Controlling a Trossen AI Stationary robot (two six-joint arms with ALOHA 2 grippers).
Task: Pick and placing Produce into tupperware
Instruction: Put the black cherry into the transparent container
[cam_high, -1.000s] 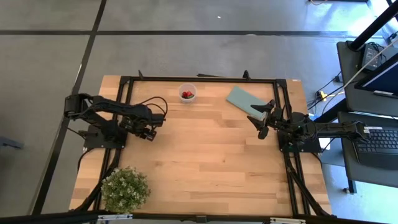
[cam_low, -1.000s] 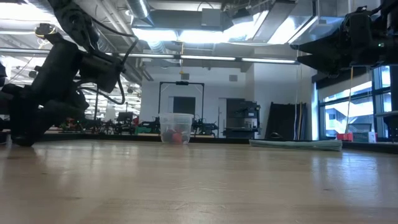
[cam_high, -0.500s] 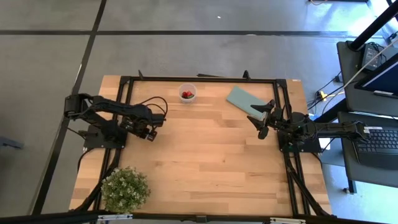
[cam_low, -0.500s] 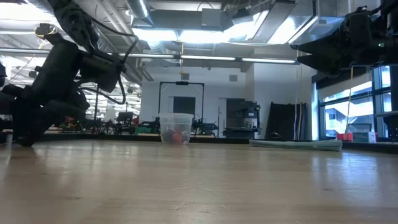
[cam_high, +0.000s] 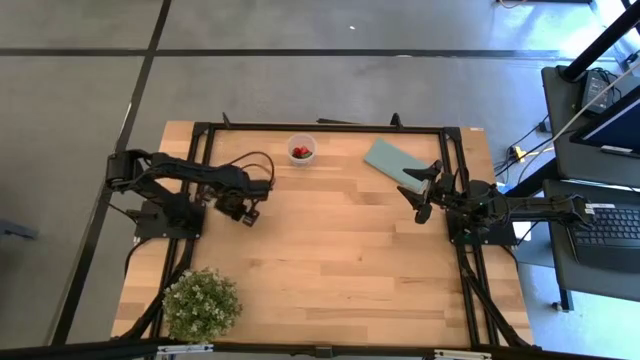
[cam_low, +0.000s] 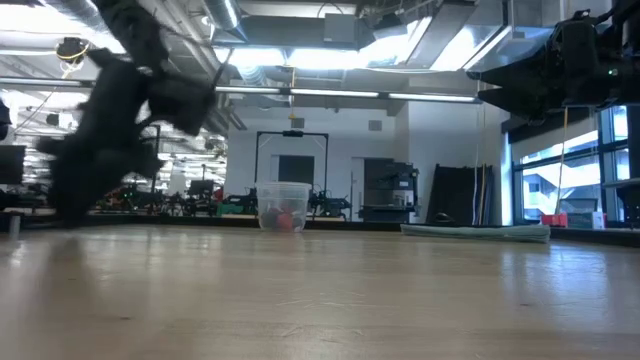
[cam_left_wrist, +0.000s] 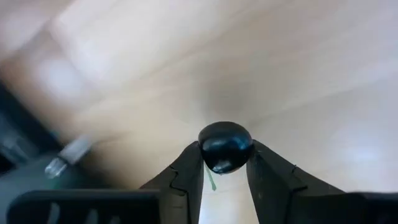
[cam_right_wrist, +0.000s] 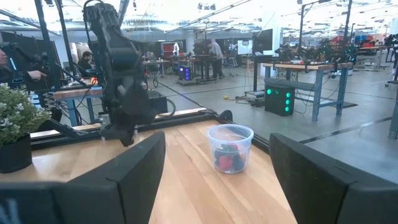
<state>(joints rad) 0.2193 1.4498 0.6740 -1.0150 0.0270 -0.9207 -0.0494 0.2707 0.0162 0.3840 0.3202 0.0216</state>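
Observation:
The tupperware (cam_high: 301, 149) is a small clear round cup standing on its base near the table's far edge, with red and dark produce pieces inside (cam_right_wrist: 229, 159). It also shows in the low view (cam_low: 283, 207). My left gripper (cam_high: 249, 212) is over the table's left part, to the near left of the cup, and is shut on a dark maroon berry (cam_left_wrist: 225, 147). My right gripper (cam_high: 425, 190) hangs open at the table's right side, its fingers wide apart (cam_right_wrist: 217, 152), pointing toward the cup. My left gripper pinches the dark round berry (cam_left_wrist: 225, 147) between its two fingertips (cam_left_wrist: 189, 163), one on either side. A thin green stem (cam_left_wrist: 211, 182) hangs from the berry between the fingers. I cannot tell whether the berry is clear of the table.
A flat teal rectangular piece (cam_high: 392, 164) lies near the far right, just beyond my right gripper. A leafy potted plant (cam_high: 202, 303) stands at the near left corner. Bare wood (cam_high: 340, 250) spans the table's middle. People and workbenches show in the room beyond.
My left gripper has moved a short way toward the table's right, blurred in the low view, closing on the berry. The right arm and the cup have kept still.

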